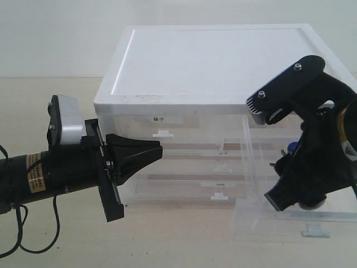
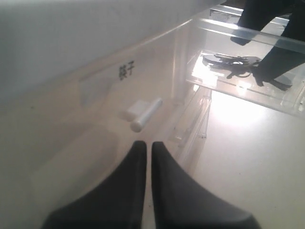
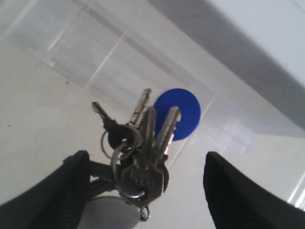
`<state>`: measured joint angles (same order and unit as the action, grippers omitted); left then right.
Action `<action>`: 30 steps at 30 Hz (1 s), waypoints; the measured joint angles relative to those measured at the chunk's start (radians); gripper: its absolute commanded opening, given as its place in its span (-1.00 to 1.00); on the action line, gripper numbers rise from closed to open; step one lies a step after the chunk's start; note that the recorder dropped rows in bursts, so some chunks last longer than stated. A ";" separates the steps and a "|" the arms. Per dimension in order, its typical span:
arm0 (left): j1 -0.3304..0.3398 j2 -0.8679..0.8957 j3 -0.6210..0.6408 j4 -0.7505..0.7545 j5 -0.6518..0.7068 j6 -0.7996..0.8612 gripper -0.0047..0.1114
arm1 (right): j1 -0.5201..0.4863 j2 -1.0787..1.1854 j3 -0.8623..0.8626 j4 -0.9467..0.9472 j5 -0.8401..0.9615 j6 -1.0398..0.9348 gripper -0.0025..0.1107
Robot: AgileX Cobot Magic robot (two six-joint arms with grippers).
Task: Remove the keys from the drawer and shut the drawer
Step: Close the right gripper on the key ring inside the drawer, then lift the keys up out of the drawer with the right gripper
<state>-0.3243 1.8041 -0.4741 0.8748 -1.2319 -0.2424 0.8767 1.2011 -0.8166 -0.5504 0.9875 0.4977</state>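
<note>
Right wrist view has the keys (image 3: 143,157) lying in the pulled-out drawer (image 1: 262,226) between the right fingers (image 3: 238,195), spread wide apart, while the left fingers (image 2: 124,191) sit pressed together beside the cabinet (image 1: 212,61).

Drawer label (image 2: 126,72): black characters "筷子"

wall (image 1: 56,33): plain, pale off-white | tabletop (image 1: 167,245): light beige, matte | light: bright, even
</note>
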 measured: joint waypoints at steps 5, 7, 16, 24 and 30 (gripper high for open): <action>0.000 0.000 0.000 0.000 0.000 0.000 -0.84 | -0.018 0.000 0.000 0.047 -0.018 -0.024 0.10; 0.000 0.000 0.000 0.000 0.000 0.000 -0.84 | -0.018 0.000 0.000 0.072 -0.031 -0.048 -0.01; 0.000 0.000 0.000 0.000 0.000 0.000 -0.84 | -0.018 0.000 0.000 0.081 -0.007 -0.074 -0.94; 0.000 0.000 0.000 0.000 0.000 -0.002 -0.84 | -0.018 -0.013 0.000 0.054 -0.059 -0.103 -0.96; 0.000 0.000 0.000 0.000 0.000 -0.002 -0.84 | -0.018 -0.091 0.000 0.054 -0.083 -0.105 -0.96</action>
<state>-0.3243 1.8041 -0.4741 0.8748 -1.2319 -0.2443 0.8591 1.1102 -0.8166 -0.4962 0.9042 0.3931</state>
